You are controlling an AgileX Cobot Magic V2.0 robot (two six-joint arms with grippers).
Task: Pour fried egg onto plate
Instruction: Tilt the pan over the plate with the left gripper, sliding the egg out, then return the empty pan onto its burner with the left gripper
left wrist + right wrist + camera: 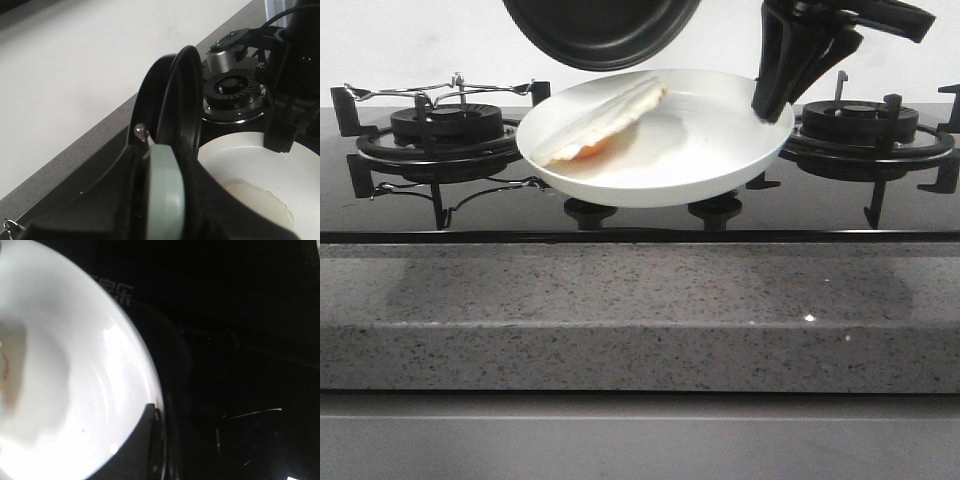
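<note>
Both our arms are raised over the stove (440, 135). Our right gripper (770, 105) clamps the plate (720, 150) rim, tilted, fried egg (610, 120) lying inside. Our left gripper (165, 200) clasps the black pan (600, 30) handle.

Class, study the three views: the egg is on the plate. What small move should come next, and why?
Probably tip the pan back upright and lift it clear. The egg already lies on the plate, leaning against its rim, and the pan hangs tilted just above it. The right hand holds the plate's edge, so it should keep steady.
</note>
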